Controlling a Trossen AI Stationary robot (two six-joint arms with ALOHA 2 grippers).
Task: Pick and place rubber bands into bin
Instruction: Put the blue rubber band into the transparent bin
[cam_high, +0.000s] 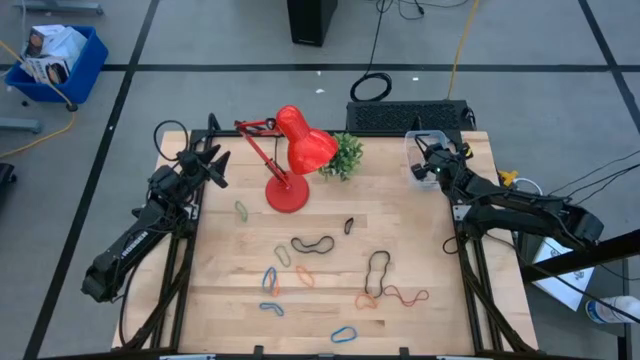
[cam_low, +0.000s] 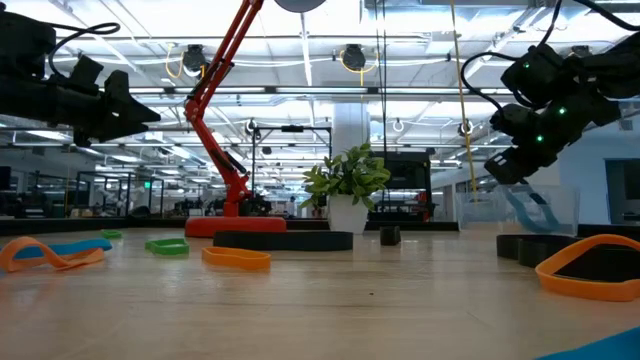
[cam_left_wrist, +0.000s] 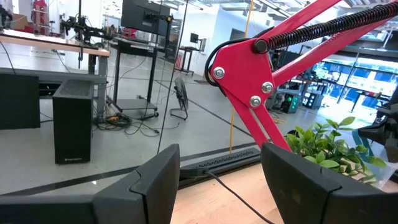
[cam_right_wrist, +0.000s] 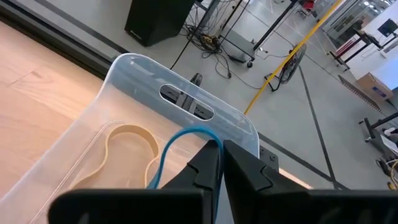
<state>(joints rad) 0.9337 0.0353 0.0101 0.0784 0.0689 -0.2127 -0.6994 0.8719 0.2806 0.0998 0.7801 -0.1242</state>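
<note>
The left arm lies along the left side of the high view, stretching from the lower left up toward the upper left of the bench. Its end effector (cam_high: 214, 165) is raised in the air, and its two dark fingers (cam_left_wrist: 155, 180) stand wide apart with nothing between them.

The right arm enters from the right edge of the high view and reaches toward the upper right. Its end effector (cam_right_wrist: 219, 163) points downward, and its fingers are nearly together, pinching a thin blue rubber band (cam_right_wrist: 177, 142) at their tips.
</note>
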